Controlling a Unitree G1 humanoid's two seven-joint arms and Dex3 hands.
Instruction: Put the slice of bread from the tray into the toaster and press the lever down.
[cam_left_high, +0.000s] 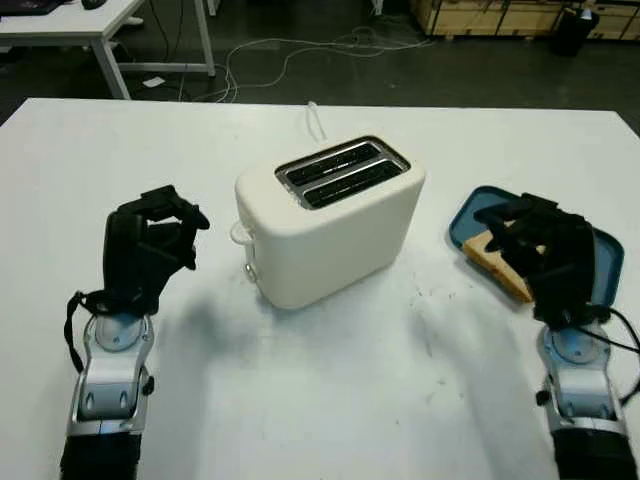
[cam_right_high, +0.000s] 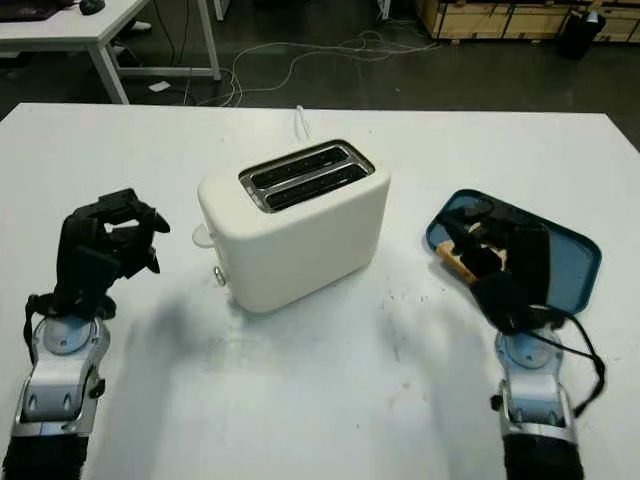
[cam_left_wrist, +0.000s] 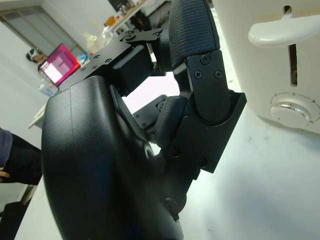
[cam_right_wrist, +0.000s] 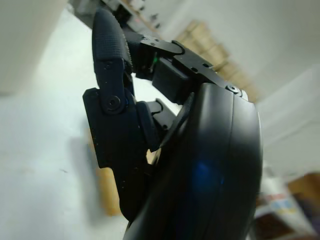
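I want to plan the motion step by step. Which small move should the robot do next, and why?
Probably lower the right hand a little and close it on the slice of bread. The hand is above the bread, which lies on the blue tray; I cannot tell whether it grips yet. The toaster slots look empty, its lever is up, and the left hand is beside the toaster.

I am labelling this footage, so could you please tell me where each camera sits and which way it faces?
Left eye view: on the head, facing forward and down at the toaster; both arms show, left hand raised beside it.
Right eye view: same scene, slightly shifted; right hand over the bread on the tray.
Left wrist view: behind the left hand, facing the toaster's lever and dial.
Right wrist view: behind the right hand, above the bread.
Shared: toaster.
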